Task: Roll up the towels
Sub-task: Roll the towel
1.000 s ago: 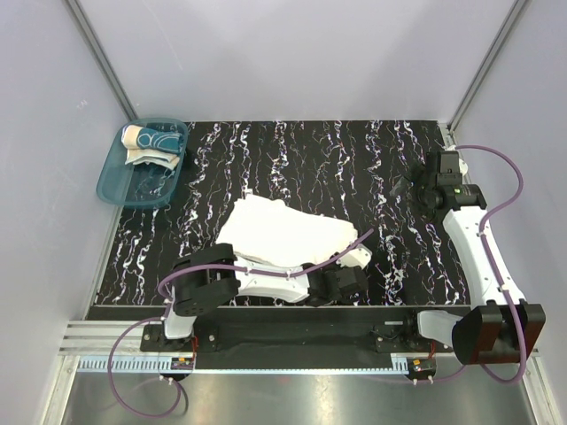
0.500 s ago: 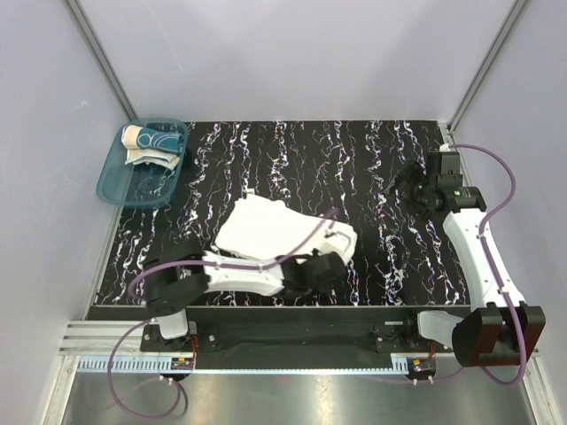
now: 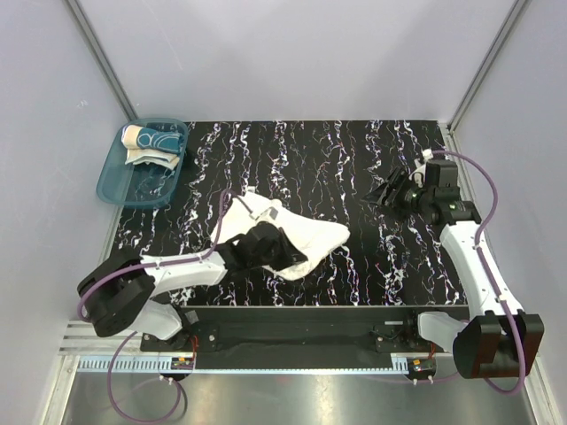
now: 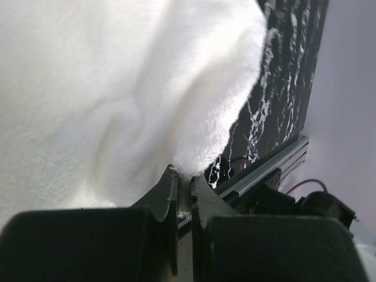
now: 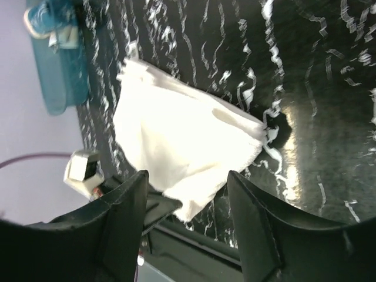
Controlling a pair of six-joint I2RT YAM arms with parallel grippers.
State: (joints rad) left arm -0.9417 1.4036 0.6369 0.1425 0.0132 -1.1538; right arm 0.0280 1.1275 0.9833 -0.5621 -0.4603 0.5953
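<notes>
Pinching white towel [image 4: 117, 88] edge: left gripper [image 4: 183, 177]

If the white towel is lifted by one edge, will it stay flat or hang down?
Probably it will hang limp: the white towel already lies in soft folds. Pushed, it likely bunches instead of sliding, as its fluffy pile looks grippy.

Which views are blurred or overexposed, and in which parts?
Left wrist: the white towel is nearly washed out, and the fingers close to the lens are soft. Right wrist: its fingers are dark and blurred. Top external: sharp, evenly lit.
</notes>
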